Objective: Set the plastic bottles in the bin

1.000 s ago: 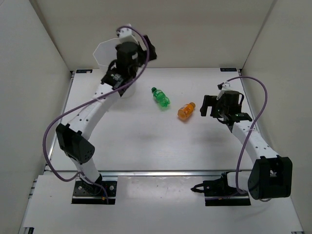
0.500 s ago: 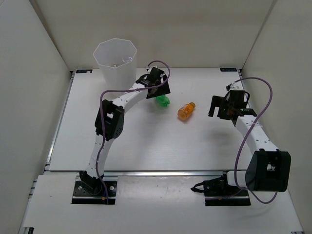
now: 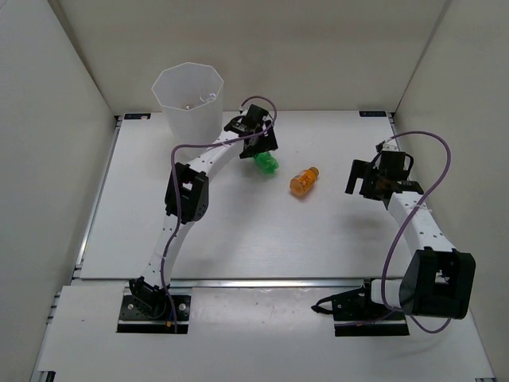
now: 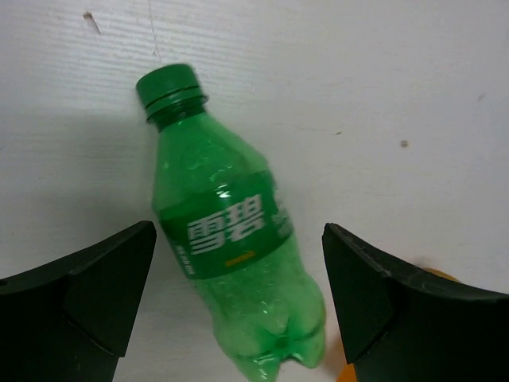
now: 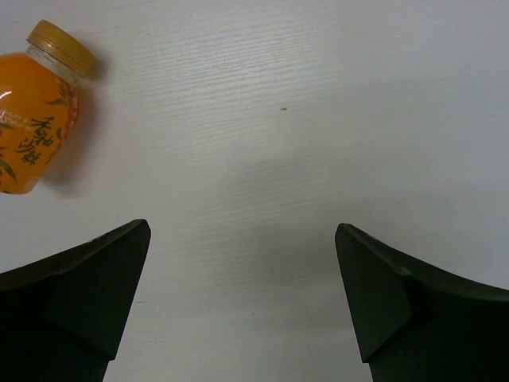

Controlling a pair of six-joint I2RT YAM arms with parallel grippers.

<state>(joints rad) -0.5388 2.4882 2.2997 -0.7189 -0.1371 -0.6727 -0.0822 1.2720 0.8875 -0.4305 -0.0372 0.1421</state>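
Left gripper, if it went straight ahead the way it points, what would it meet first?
The green bottle, lying centred between the left gripper's open fingers, probably before the table; depth is unclear.

This is a robotics lab test cell. Plain white panel walls [image 3: 56, 119] box in a bare white table [image 3: 238, 231]: one stands to the left of the left gripper [image 3: 259, 153], one to the right of the right gripper [image 3: 364, 185], and one beyond both. Behind the grippers, the left arm [image 3: 179, 199] and right arm [image 3: 413, 227] rise from black base plates [image 3: 155, 312] bolted down beside an aluminium rail [image 3: 262, 282]. Exposed purple cables [image 3: 433, 159] loop over each arm. Black brackets [image 3: 137, 116] sit at the table's far corners.
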